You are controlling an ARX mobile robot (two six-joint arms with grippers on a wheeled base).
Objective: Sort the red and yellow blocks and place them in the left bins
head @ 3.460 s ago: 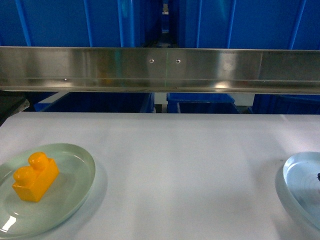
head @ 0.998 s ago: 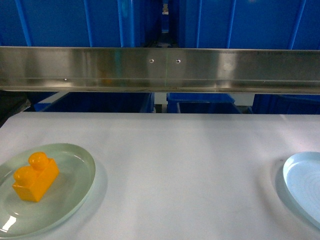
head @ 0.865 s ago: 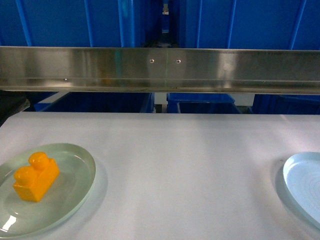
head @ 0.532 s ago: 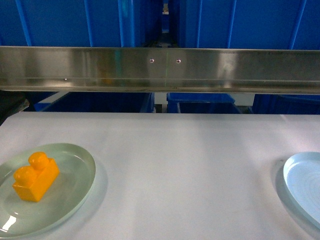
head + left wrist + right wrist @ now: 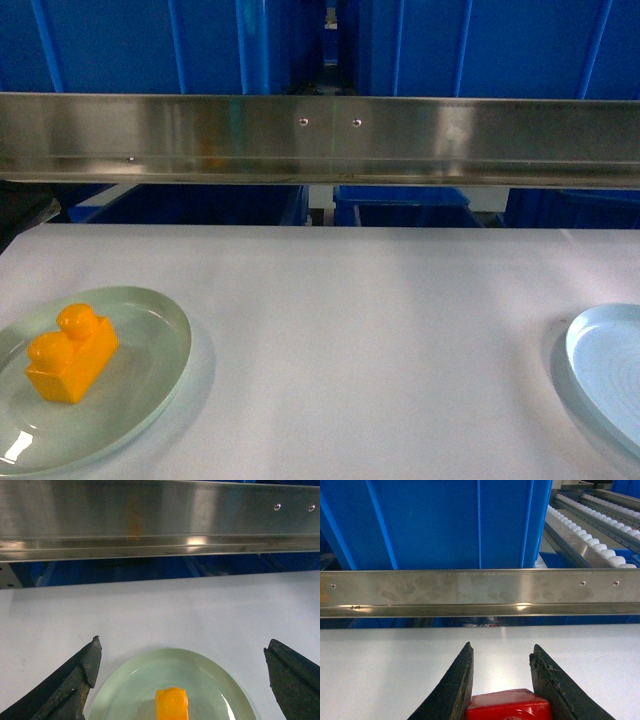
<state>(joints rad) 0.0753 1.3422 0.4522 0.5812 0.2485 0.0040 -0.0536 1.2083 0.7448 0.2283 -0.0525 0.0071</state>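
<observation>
Dark speck gone from pale-blue plate (image 5: 610, 375); red block (image 5: 509, 705) between right claw (image 5: 502, 680) fingers, gripped.

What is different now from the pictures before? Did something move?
A small dark thing that poked in over the pale-blue plate at the right edge of the head view has gone out of sight. Now the right gripper has the red block between its fingers. The yellow block sits just as before on the pale-green plate, and neither plate moved.
</observation>
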